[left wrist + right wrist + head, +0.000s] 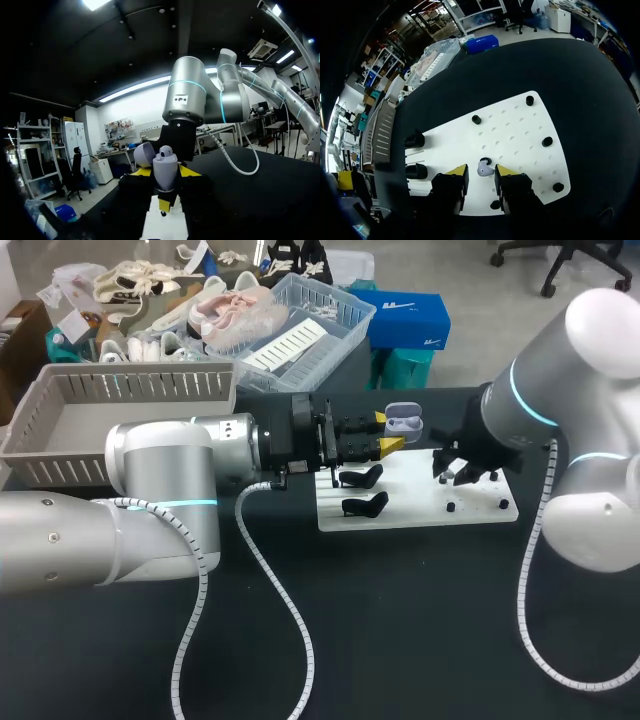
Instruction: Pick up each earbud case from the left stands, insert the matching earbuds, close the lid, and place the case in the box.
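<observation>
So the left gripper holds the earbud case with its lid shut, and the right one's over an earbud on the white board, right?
No: the head view shows the earbud case with lid open. The left gripper holds it, and the right gripper is over the earbud on the white board.

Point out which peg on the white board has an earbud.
The peg just ahead of the right gripper, between its open fingers: a lilac earbud rests against it. The board's other pegs are bare.
</observation>
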Action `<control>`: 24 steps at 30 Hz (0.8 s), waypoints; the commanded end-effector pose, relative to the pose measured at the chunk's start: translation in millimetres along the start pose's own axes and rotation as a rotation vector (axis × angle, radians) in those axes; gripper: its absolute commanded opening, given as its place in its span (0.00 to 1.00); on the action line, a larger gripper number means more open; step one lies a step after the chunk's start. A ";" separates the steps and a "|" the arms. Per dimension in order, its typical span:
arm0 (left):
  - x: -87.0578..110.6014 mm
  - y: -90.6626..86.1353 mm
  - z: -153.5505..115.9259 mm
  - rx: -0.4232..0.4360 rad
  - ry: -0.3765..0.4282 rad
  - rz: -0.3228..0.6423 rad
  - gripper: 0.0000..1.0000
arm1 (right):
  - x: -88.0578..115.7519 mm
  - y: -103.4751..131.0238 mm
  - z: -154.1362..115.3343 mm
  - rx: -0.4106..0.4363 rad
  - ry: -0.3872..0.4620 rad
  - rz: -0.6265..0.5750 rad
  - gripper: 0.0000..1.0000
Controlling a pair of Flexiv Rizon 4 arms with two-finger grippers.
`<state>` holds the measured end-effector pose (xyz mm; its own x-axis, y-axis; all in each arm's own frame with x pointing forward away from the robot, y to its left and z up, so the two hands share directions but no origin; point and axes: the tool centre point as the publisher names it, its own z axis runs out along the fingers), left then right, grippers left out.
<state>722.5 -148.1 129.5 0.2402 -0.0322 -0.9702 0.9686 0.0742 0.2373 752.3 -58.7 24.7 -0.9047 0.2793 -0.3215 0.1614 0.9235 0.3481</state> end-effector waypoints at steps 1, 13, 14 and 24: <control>0.2 -0.5 0.3 -0.004 0.000 0.001 0.00 | 0.3 0.0 3.0 -0.002 0.002 0.001 0.31; 0.2 -0.5 0.3 -0.004 0.000 0.001 0.00 | -0.6 -3.0 2.6 0.003 0.001 0.009 0.10; 0.2 -0.5 0.3 -0.004 0.000 0.001 0.00 | -0.6 -3.0 2.6 0.004 0.001 0.010 0.05; 0.2 -0.5 0.3 -0.004 0.000 0.001 0.00 | 1.2 -7.3 -1.8 0.008 -0.005 0.025 0.00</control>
<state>722.5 -148.1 129.5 0.2402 -0.0322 -0.9702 0.9686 0.0742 0.2373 753.0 -62.3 23.0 -0.9031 0.2985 -0.3087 0.1844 0.9187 0.3492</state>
